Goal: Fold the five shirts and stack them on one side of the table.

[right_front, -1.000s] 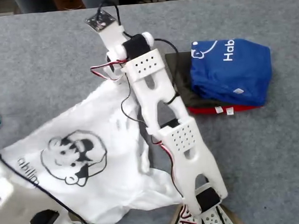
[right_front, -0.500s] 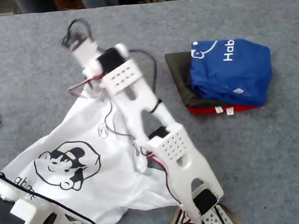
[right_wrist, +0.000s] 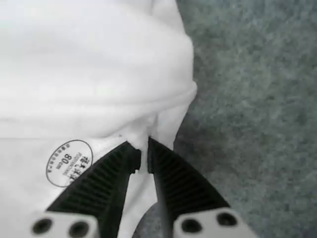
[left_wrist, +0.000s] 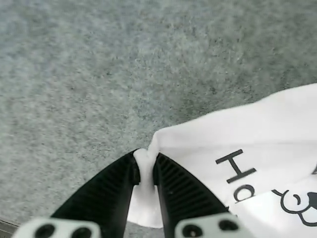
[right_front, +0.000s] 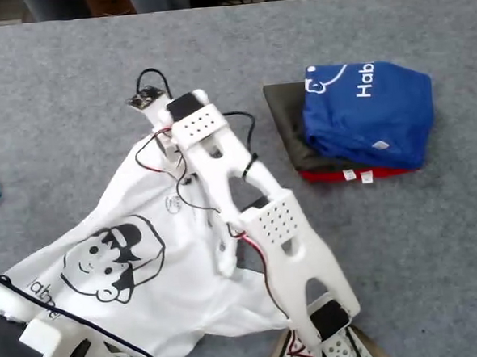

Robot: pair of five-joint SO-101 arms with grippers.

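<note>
The white shirt [right_front: 176,291] is pinched at 1 edge by left gripper [left_wrist: 144,166], near its round label by right gripper [right_wrist: 143,151]. 3 folded shirts [right_front: 368,114] are stacked at upper right.

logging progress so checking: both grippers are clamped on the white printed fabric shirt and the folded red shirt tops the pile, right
No: the high view shows the folded blue fabric shirt topping the pile, the red shirt lowest. The left gripper and right gripper are clamped on the white printed shirt.
</note>
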